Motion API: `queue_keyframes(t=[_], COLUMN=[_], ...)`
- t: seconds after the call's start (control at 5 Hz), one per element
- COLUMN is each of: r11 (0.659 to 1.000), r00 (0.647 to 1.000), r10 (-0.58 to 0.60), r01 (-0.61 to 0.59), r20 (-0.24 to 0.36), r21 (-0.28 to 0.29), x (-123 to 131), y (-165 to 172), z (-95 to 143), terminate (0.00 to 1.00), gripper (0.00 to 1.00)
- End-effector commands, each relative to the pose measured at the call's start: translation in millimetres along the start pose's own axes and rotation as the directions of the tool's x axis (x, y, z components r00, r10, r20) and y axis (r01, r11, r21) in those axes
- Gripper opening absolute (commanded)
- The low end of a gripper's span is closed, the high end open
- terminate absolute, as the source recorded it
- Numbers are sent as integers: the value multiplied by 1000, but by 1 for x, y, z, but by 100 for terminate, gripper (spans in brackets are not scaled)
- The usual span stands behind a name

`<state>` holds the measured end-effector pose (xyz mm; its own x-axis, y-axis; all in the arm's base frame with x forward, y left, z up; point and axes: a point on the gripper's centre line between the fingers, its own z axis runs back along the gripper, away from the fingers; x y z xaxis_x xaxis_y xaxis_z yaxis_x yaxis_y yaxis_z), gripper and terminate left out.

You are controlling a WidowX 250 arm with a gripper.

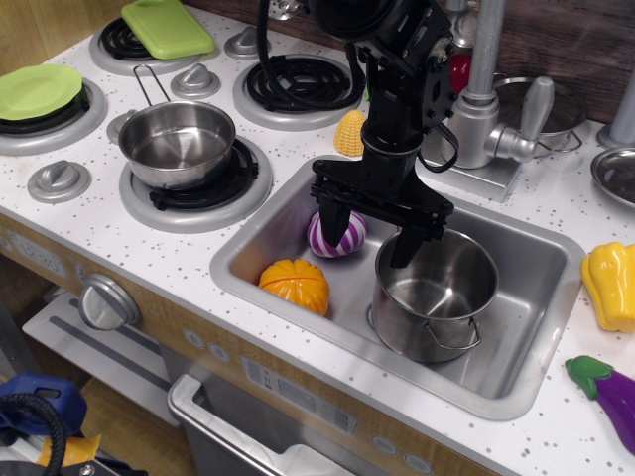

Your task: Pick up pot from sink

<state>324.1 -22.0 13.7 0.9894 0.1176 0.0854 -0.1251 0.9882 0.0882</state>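
The top of the purple-and-white striped vegetable (pixel 337 238) is covered by one finger of the gripper (pixel 369 238), and the sink's (pixel 298 213) drain is hidden by the pot (pixel 434 297). The eggplant (pixel 607 397) and yellow pepper (pixel 612 286) are cropped at the right edge.

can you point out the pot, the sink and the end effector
pot (pixel 429 322): main camera view, on its outer front wall
sink (pixel 260 248): main camera view, on the bare left inner wall
end effector (pixel 369 238): main camera view, midway between the two fingertips
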Motion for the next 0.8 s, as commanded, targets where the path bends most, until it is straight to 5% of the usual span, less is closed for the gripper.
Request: queue_keyframes(t=[0.0, 0.6], r11=[1000, 989], r00=[1000, 983], r10=[0, 131], r01=[0, -121], r20=[0, 125], r21=[0, -86], x=[0, -3], y=[0, -1], z=[0, -38], terminate=[0, 0], gripper=[100, 100])
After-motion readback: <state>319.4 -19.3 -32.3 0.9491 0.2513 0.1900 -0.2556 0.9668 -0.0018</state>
